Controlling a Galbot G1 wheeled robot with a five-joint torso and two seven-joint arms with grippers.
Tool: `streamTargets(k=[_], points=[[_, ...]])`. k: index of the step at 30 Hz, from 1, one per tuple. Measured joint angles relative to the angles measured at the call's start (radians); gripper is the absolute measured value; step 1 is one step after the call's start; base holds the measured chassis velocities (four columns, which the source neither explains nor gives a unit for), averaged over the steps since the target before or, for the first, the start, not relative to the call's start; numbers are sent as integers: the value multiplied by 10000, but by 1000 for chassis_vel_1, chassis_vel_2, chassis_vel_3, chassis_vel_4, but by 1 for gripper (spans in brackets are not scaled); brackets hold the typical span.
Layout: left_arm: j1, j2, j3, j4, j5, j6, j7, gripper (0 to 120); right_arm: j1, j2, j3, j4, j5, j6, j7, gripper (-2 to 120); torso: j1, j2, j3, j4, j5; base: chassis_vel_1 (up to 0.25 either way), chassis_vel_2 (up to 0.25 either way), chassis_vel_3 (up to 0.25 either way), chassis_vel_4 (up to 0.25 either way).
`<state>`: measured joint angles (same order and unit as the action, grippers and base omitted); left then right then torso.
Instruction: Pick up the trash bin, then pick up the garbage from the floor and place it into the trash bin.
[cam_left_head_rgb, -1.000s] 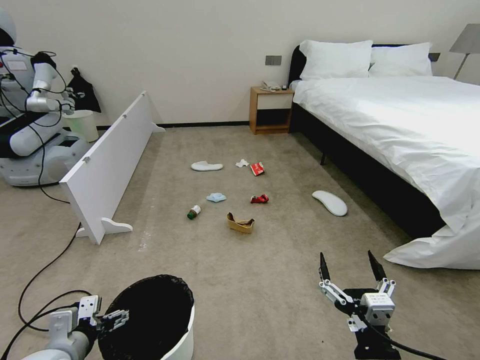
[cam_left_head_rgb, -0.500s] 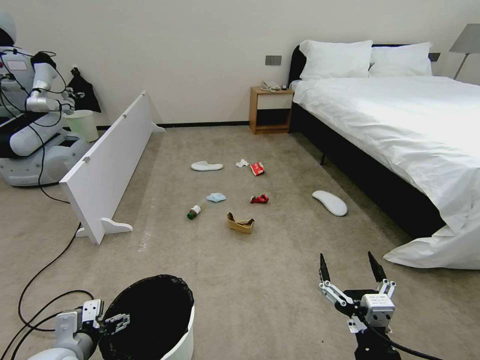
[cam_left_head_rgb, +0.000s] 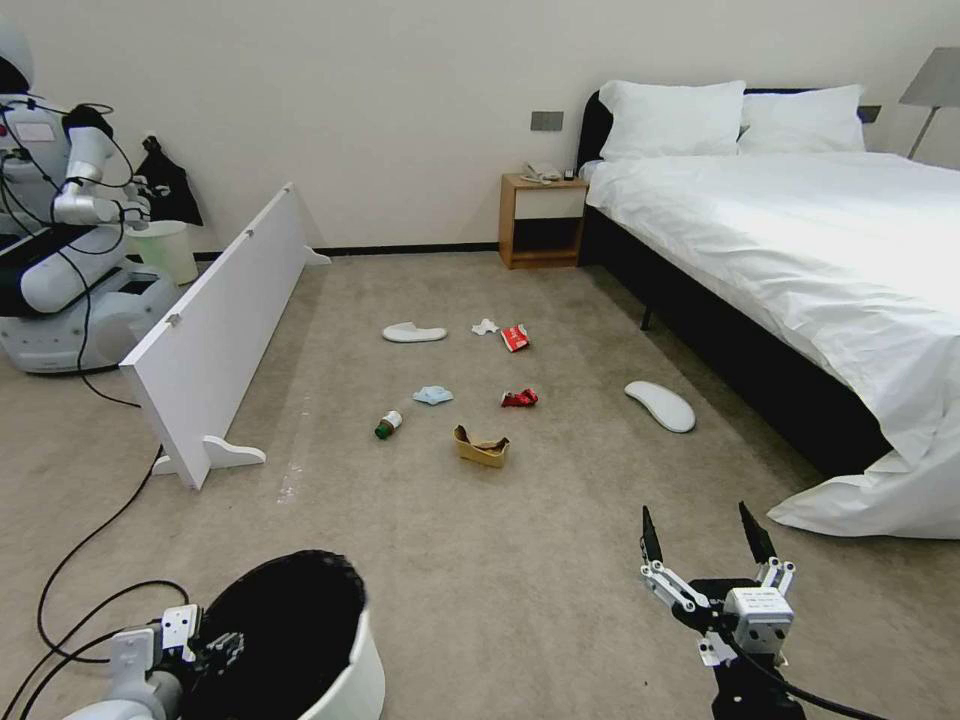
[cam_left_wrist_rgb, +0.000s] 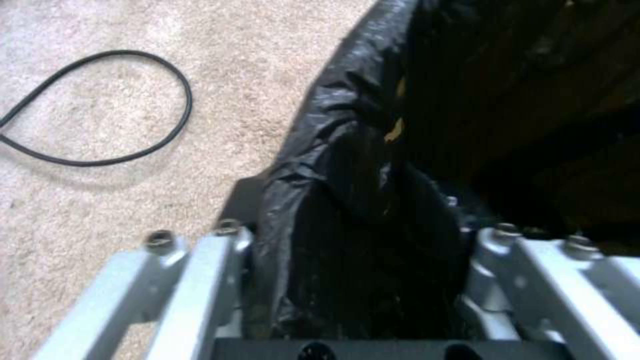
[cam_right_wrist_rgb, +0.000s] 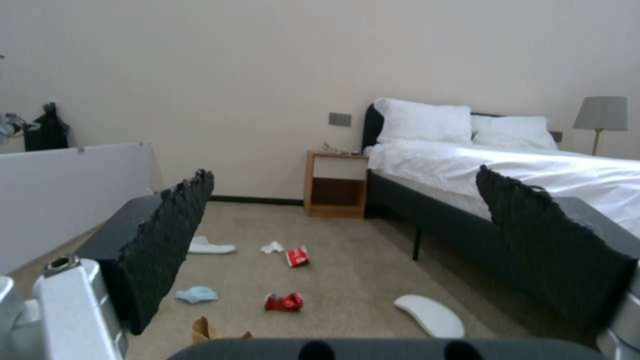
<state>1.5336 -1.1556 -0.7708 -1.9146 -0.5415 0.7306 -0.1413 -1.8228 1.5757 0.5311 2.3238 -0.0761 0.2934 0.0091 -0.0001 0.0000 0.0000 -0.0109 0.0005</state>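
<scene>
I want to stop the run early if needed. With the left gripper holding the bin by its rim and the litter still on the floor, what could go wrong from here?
1. The left gripper pinches the trash bin at one side of its bag-covered rim, and the bin leans; it may slip out or swing.
2. A black cable loops on the carpet beside the bin; it could snag.
3. The right gripper is open and far from the brown paper and bottle, so the robot must carry the tilted bin forward.

Hotel-style bedroom: made bed (cam_left_head_rgb: 800, 230), nightstand (cam_left_head_rgb: 541, 220), lamp (cam_left_head_rgb: 932, 85), carpet (cam_left_head_rgb: 520, 540)
</scene>
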Motion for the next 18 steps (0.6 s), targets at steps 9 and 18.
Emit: streamTargets(k=[9,18], points=[[35,14,105,8,-48,-11,121,13,-49,15,-17,58,-33,-1,-32,100,-1,4,-4,-1,5,0,0,0,0],[79,12,174,-23,-63,-12,121,11,-58,14,-14,98,-34,-6,-45,100,-1,4,-2,0,-1,0,0,0,0]])
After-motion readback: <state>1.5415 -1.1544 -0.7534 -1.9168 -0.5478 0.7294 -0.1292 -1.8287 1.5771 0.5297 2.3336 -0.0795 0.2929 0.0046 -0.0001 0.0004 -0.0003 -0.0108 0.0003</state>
